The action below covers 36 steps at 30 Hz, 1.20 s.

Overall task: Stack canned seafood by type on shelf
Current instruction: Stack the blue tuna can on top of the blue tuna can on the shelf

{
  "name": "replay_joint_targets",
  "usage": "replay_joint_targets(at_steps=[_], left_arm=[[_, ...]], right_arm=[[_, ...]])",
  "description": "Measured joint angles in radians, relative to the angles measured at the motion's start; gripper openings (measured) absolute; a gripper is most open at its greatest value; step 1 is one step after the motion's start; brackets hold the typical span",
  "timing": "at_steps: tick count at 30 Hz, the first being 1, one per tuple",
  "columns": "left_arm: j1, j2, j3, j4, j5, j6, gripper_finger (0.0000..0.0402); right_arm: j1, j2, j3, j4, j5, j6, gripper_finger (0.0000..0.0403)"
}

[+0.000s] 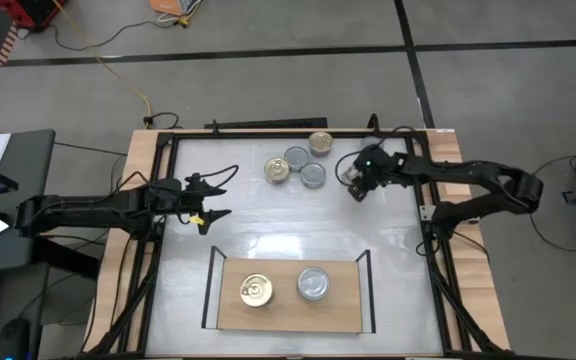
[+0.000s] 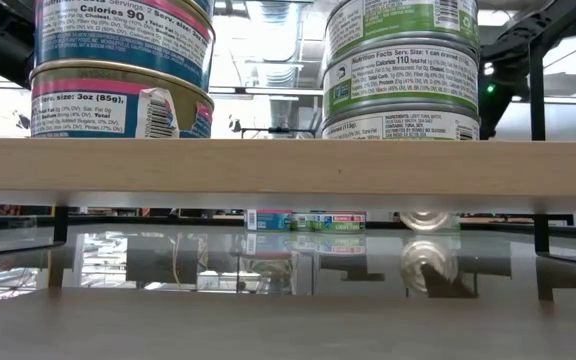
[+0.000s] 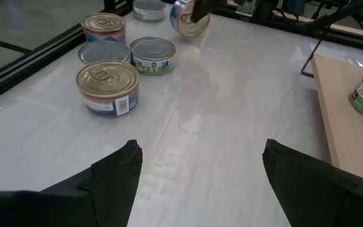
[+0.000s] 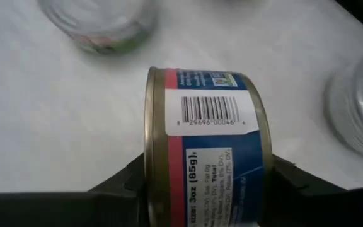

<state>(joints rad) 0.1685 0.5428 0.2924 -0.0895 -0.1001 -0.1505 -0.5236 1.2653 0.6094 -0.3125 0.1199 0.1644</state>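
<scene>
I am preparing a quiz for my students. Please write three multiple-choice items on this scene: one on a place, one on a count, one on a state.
1. Where is the right gripper?
A. over the shelf
B. beside the loose cans on the table
C. off the table

2. How many can stacks stand on the shelf?
A. one
B. two
C. four

3. The left gripper is
A. open and empty
B. shut on a can
C. shut on nothing

Answers: B, it grips a gold-rimmed can near the loose cans; B, a gold-lidded stack and a silver-lidded stack; A, only bare table shows between its fingers.
</scene>
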Motion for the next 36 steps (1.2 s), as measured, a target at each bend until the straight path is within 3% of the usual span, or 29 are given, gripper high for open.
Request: replay_joint_targets(at_steps=[9,16,25,29,36], left_arm=[[0.000,0.000,0.000,0.009,-0.001,0.003,0.0318],[0.000,0.000,0.000,0.028,-0.001,-0.001,0.0318],[0.000,0.000,0.000,0.038,0.010,-0.002,0.0318],[0.000,0.000,0.000,0.036,0.012,0.003,0.0318],[0.000,0.000,0.000,0.025,0.017,0.003,0.0318]], right_arm=[[0.073,-0.062,0.081,0.030,-0.274,0.166,0.0205],[0.272,-0.023,0.212,0.158,-0.281,0.275,0.0205],[0.496,0.184,0.465,0.222,-0.344,0.410,0.0210],[0.563,0.309,0.610,0.208,-0.426,0.465,0.0207],[0.642,0.487,0.874,0.066,-0.505,0.512,0.0212]])
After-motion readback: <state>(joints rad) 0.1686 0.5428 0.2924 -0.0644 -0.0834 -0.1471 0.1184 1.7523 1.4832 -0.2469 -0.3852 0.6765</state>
